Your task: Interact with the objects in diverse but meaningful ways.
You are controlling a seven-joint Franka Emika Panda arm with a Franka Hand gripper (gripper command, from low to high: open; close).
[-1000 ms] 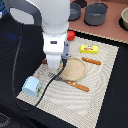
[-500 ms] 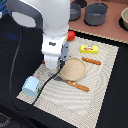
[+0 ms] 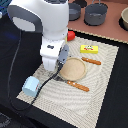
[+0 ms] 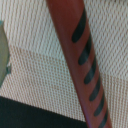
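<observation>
Arm, white Franka, hangs low over the woven placemat in the exterior view, wrist body covering the mat's left part. Tool is mostly hidden under that body there, and the wrist view shows no fingers, so can't tell if it's wide or narrow, but it's holding nothing.

Wrist view is a close look straight at the mat: a dark red-brown sausage stick w/ black diagonal stripes runs across the frame, lying on the weave. Edge of a pale round thing shows at one side, blurred; dark surface shows past the mat's border.

Exterior view, task items:
- Red tomato ball just beside the arm, at the mat's far edge, partly hidden by the arm.
- Yellow block flat on the mat, to the exterior view's right of the ball, apart from it.
- Pale blue carton at the mat's near left corner, half off onto the dark surface, a black cable running past it.

Other stuff: tan round plate mid-mat, just beside the arm's wrist. Orange-handled utensil lies beyond the plate on its right; a second one lies along the plate's near side. Two grey pots stand off the mat at the back, on a lighter strip.
</observation>
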